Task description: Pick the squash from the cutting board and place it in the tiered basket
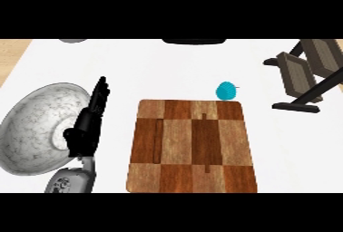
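Small teal egg-shaped squash (227, 91) just beyond checkered wooden cutting board's (192, 149) far right corner; dark slatted tiered basket (305, 74) at counter's right edge; left hand (88, 123) open, fingers straight

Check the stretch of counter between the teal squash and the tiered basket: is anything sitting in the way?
Nothing visible. The squash sits at the cutting board's far edge, and only bare white counter lies between it and the tiered basket at the upper right.
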Motion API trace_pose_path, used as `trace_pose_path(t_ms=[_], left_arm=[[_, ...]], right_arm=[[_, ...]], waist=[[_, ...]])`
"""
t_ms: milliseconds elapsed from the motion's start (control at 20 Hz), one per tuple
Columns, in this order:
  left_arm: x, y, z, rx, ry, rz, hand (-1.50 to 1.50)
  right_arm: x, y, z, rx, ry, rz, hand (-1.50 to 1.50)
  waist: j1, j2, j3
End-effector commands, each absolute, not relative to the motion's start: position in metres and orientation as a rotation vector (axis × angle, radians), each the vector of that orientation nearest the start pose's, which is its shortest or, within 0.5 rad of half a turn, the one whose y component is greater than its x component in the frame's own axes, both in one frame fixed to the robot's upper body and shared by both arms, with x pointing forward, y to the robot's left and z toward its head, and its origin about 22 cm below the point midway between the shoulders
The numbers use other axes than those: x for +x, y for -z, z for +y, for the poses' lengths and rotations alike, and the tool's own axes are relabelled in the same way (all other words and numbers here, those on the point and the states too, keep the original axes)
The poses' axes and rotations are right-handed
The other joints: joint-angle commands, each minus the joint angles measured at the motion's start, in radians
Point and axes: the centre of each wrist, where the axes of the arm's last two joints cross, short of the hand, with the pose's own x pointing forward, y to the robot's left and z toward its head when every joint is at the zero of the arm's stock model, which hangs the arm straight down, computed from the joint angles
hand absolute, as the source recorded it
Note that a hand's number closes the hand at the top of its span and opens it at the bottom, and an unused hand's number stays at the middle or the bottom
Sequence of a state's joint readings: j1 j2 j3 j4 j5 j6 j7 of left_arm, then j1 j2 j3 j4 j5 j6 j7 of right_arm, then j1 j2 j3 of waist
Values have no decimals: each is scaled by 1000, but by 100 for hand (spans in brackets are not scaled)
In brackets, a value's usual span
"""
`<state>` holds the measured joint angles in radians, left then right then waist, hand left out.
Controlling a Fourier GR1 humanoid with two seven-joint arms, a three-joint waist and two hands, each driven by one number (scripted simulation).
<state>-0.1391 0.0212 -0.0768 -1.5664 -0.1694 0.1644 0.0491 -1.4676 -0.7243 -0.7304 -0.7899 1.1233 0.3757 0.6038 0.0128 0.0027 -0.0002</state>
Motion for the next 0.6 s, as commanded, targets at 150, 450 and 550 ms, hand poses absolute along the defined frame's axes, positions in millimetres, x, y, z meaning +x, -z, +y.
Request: trace_pose_path(t_ms=[150,450,550], left_arm=[[277,-27,205,197,96,-1658,0],[271,-38,207,202,83,-1658,0],[258,-24,213,231,69,-1632,0]], right_arm=[[300,-461,-462,-1096,288,-1218,-150],[225,-456,-520,-1058,390,-1229,-150],[186,-449,-546,-1067,377,-1261,-150]], waist=[[-34,-6,0],[-44,-13,1],[-58,-17,2]])
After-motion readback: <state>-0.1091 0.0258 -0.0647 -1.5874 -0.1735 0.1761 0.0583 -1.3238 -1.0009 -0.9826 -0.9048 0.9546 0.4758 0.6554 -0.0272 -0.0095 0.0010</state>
